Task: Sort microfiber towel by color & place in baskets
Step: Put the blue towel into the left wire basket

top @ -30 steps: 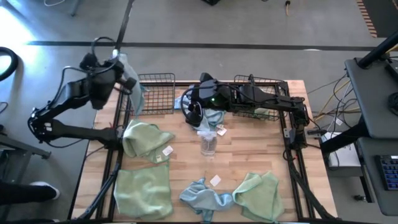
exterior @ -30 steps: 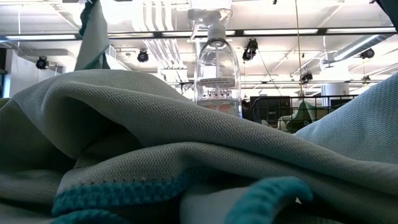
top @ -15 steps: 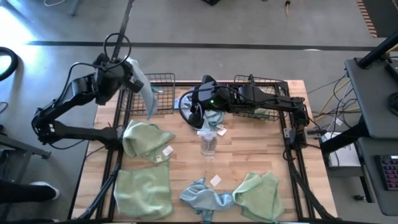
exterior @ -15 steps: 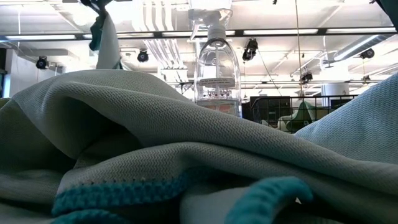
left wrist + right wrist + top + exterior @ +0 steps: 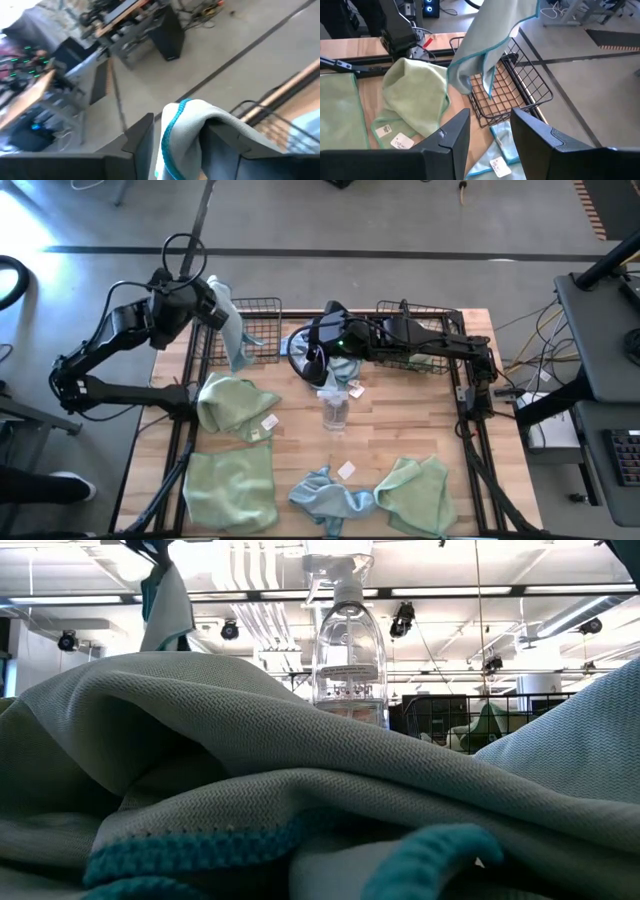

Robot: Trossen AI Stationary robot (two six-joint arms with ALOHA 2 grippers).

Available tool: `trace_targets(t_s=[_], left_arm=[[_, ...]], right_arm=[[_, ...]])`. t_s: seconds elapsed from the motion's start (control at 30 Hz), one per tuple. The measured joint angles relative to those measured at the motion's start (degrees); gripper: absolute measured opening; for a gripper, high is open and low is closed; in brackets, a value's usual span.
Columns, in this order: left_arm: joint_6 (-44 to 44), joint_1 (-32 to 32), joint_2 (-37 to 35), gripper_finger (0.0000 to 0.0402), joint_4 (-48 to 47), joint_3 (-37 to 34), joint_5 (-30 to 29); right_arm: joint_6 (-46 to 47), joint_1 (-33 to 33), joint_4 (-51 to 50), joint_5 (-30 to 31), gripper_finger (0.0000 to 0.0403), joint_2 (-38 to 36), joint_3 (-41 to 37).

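A light blue microfiber towel (image 5: 233,330) hangs in the air over the left black wire basket (image 5: 258,332). Its bunched top lies between the parted fingers of my left gripper (image 5: 208,302), which is open. My right gripper (image 5: 312,362) is open between the two baskets, above another light blue towel (image 5: 495,150) that lies on the table. Nothing is between its fingers. The right basket (image 5: 425,312) lies under the right arm. My left gripper has the blue towel's bunched upper edge (image 5: 181,120) between its two fingers (image 5: 142,142), which stand apart on either side of it. The teal hem curls over the top. The rest (image 5: 482,47) hangs slack below, clear of the basket.
Pale green towels lie at left (image 5: 235,405), near left (image 5: 230,485) and near right (image 5: 415,492), with a blue one (image 5: 322,495) between them. A clear spray bottle (image 5: 335,410) stands mid-table. In the low view, towels (image 5: 300,790) fill the foreground.
My left gripper has moved from the table's left edge toward the left basket. The hanging blue towel has swung along with it and now hangs over the basket's left part.
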Motion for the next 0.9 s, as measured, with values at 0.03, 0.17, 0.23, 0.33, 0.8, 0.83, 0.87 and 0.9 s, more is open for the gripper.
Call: trace_targets(t_s=[0.03, 0.17, 0.23, 0.33, 0.8, 0.83, 0.87, 0.9], left_arm=[[0.0, 0.41, 0.33, 0.0141, 0.0, 0.0, -1.11], [0.01, 3.36, 1.61, 0.0157, 0.01, 0.0, -2.99], [0.0, 5.22, 2.39, 0.0162, 0.01, 0.0, -2.19], [0.0, 7.71, 3.82, 0.0167, 0.01, 0.0, -0.11], [-1.76, 11.86, 10.61, 0.0169, -6.78, -0.2, 14.65], [-1.87, 11.86, 10.64, 0.0169, -7.13, -0.2, 14.63], [-1.97, 11.86, 10.52, 0.0169, -7.54, -0.2, 14.6], [-1.99, 11.86, 10.3, 0.0169, -7.75, -0.2, 14.62]], right_arm=[[0.02, 0.0, 0.0, 0.0, 0.0137, 0.0, 0.0], [0.0, 0.0, -0.04, 0.0, 0.0137, 0.0, 0.0], [0.0, 0.0, -0.18, -0.01, 0.0137, 0.01, 0.0], [0.0, 0.0, -0.26, -0.02, 0.0137, 0.02, 0.0], [-0.17, 0.0, -0.9, 0.0, 0.0137, 0.02, 0.0], [-0.18, 0.0, -0.93, 0.0, 0.0137, 0.02, 0.0], [-0.19, 0.0, -0.95, 0.0, 0.0137, 0.02, 0.0], [-0.2, 0.0, -0.96, 0.0, 0.0137, 0.02, 0.0]])
